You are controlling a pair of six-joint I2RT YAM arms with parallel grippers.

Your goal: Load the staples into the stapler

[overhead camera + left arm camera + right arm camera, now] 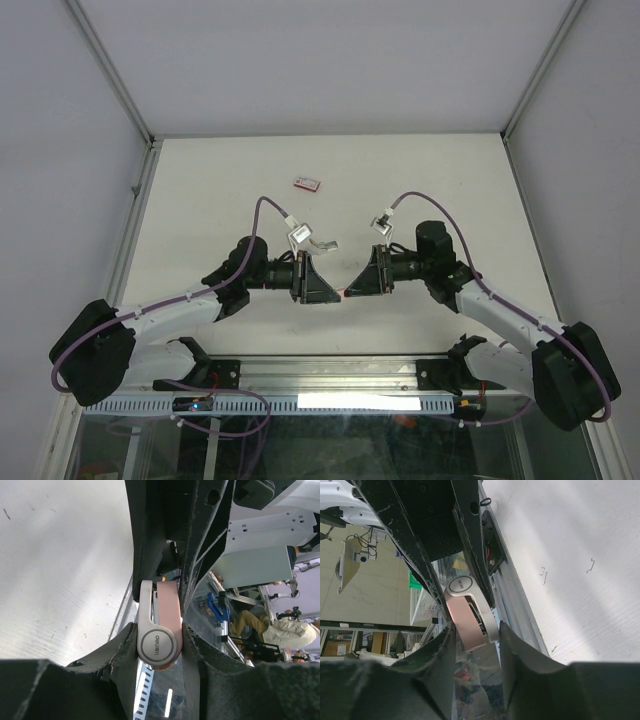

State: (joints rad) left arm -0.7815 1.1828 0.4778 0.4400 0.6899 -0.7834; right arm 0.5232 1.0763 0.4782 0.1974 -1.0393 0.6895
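One stapler [167, 610] between left end effector [159, 647] and right end effector [476, 630].

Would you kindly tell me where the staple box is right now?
The staple box lies on the table beyond the left gripper, slightly left of centre in the top view.

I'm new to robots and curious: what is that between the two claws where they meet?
A small pink-and-silver stapler sits between the left claw and the right claw. It shows clearest in both wrist views.
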